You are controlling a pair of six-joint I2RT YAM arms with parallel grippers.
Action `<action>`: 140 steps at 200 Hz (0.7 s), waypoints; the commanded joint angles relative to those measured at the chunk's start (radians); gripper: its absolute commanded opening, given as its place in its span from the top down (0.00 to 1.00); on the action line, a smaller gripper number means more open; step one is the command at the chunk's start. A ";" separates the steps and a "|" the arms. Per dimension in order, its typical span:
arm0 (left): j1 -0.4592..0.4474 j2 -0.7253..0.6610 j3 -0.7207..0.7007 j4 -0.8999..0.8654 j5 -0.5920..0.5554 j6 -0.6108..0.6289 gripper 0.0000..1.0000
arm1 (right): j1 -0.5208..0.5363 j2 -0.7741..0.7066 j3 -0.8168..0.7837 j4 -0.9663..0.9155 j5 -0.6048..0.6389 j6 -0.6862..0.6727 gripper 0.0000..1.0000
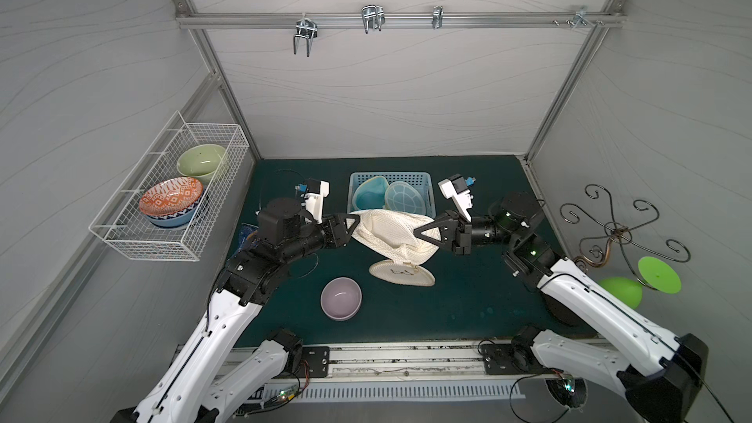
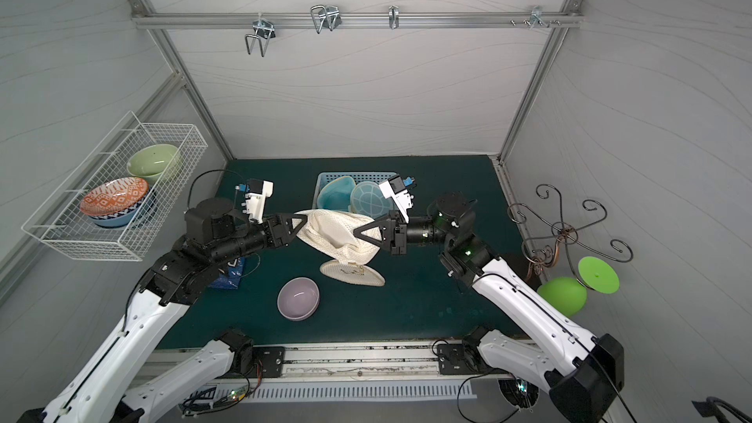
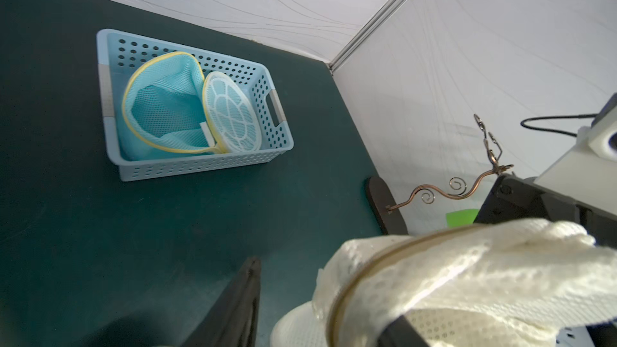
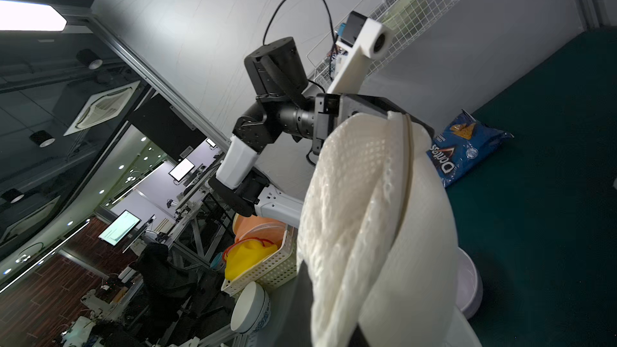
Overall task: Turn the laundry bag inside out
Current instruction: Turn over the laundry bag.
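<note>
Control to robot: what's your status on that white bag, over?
Right claw shut on laundry bag, holding it up. Left claw open against bag's opposite side. Blue basket close behind, purple bowl in front.

Both top views look down from high front on the dark green mat (image 1: 447, 311); wrist cameras sit close to the shared cream mesh laundry bag (image 3: 484, 278).

Light-blue perforated plastic basket (image 1: 390, 176) sits just beyond the gap between left gripper (image 1: 358, 217) and right gripper (image 1: 415, 231), with a teal mesh pouch with yellow trim (image 3: 160, 111) inside. Lilac ceramic bowl (image 1: 341, 298) is on the near side of left gripper, apart. Blue Doritos chip bag (image 4: 467, 148) lies to the left of it. White wire wall basket (image 1: 142, 244) further out holds a green glazed bowl (image 1: 201, 160) and an orange-patterned bowl (image 1: 171, 195). Dark scrolled metal stand (image 1: 618, 229) and green plastic disc (image 1: 659, 274) are well to the right of right gripper.
</note>
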 commanded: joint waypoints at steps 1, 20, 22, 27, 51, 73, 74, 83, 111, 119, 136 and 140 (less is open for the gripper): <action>0.020 -0.006 0.067 -0.031 0.004 0.008 0.54 | -0.009 0.010 0.051 -0.085 0.038 -0.052 1.00; 0.043 0.010 0.045 0.083 0.145 -0.097 0.53 | -0.002 0.026 0.068 -0.119 0.082 -0.067 1.00; 0.046 0.014 0.040 0.096 0.160 -0.106 0.52 | -0.002 0.028 0.069 -0.117 0.081 -0.064 1.00; 0.052 0.028 0.032 0.124 0.201 -0.122 0.51 | -0.002 0.033 0.069 -0.099 0.074 -0.049 1.00; 0.061 0.137 -0.040 0.317 0.384 -0.239 0.58 | 0.000 0.070 0.022 0.218 -0.009 0.123 1.00; 0.093 0.098 -0.145 0.488 0.361 -0.342 0.58 | 0.008 0.109 0.064 0.137 -0.020 0.078 1.00; 0.096 0.094 -0.149 0.494 0.361 -0.343 0.57 | 0.008 0.109 0.064 0.137 -0.020 0.078 1.00; 0.117 0.061 -0.154 0.514 0.373 -0.346 0.53 | 0.005 0.106 0.069 0.088 -0.009 0.048 1.00; 0.129 0.061 -0.051 0.401 0.453 -0.279 0.50 | 0.005 0.113 0.107 -0.052 -0.016 -0.036 1.00; 0.129 0.050 -0.047 0.408 0.452 -0.293 0.49 | 0.007 0.115 0.116 -0.092 -0.003 -0.070 1.00; 0.128 0.017 -0.061 0.483 0.452 -0.359 0.47 | 0.008 0.118 0.121 -0.154 0.026 -0.127 1.00; 0.123 0.015 -0.061 0.490 0.447 -0.371 0.47 | 0.007 0.122 0.119 -0.151 0.027 -0.129 1.00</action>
